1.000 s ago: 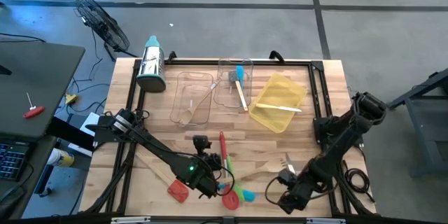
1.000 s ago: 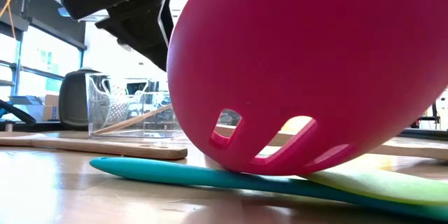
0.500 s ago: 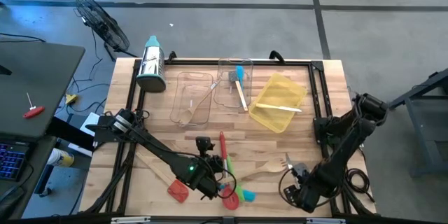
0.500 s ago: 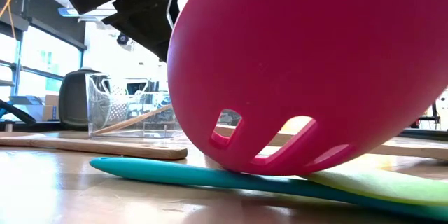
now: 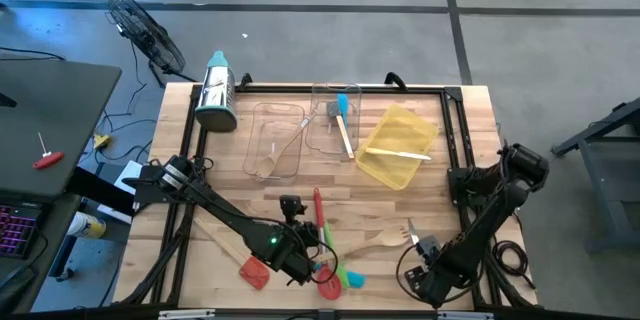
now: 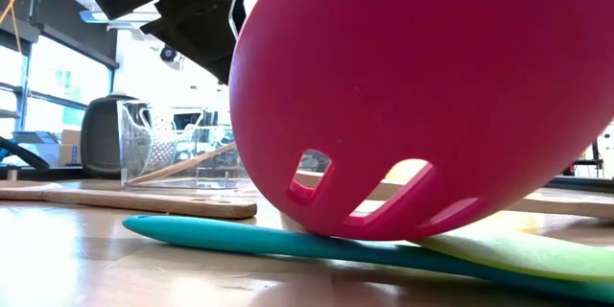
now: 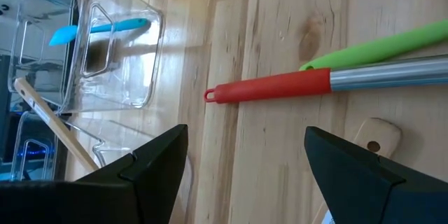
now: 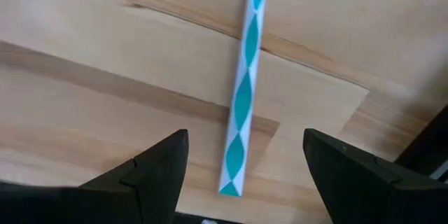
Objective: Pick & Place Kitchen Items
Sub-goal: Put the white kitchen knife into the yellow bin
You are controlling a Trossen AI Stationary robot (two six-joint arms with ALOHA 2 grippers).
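Red-handled utensil point(image 7: 269, 85) ahead of left gripper point(image 7: 241, 171), fingers spread, empty; right gripper point(image 8: 241, 164) agape over teal-patterned handle point(image 8: 241, 98).

2 dark, near-black arms of slim jointed links with rounded joint housings. The left arm carries a small green light near its wrist, and its left hand point(image 5: 300, 260) ends in 2 broad, flat, matte black fingers point(image 7: 157, 161). The right hand point(image 5: 420, 278) has matching angular fingers point(image 8: 164, 164), with black cable looped beside it.
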